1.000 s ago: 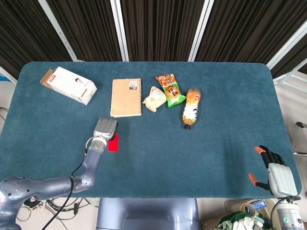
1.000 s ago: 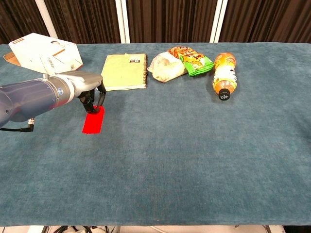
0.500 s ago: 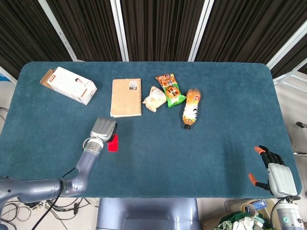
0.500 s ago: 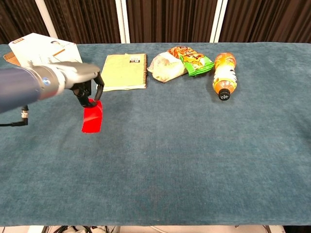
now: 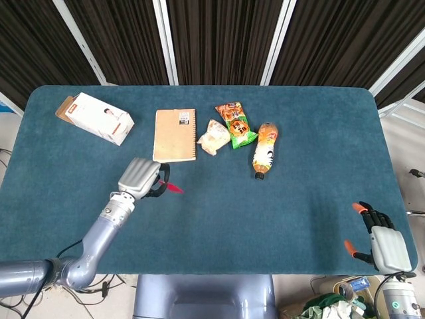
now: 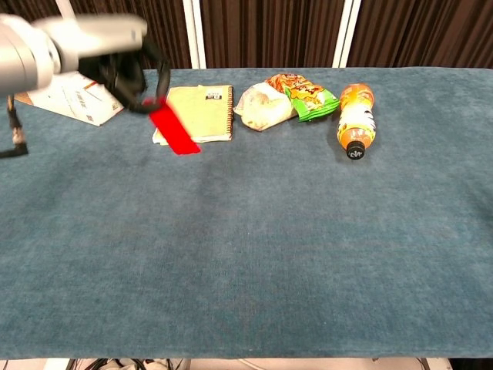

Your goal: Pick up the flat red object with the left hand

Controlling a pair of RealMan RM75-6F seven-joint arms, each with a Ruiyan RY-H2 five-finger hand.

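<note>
Left hand (image 6: 115, 58): dark fingers (image 6: 158, 77) closed on one end of the flat red rectangular card (image 6: 174, 131), which is off the teal felt table (image 5: 279, 199).
Card axis: long side slants down and toward the robot's right, free end lowest.
Nearby: tan spiral-bound notebook (image 5: 175, 134) just behind; white cardboard box (image 5: 98, 117) further left; snack packets and an orange bottle (image 5: 264, 149) well apart.
Right hand (image 5: 380, 239): fingers spread, holding nothing, at the table's near right corner.
</note>
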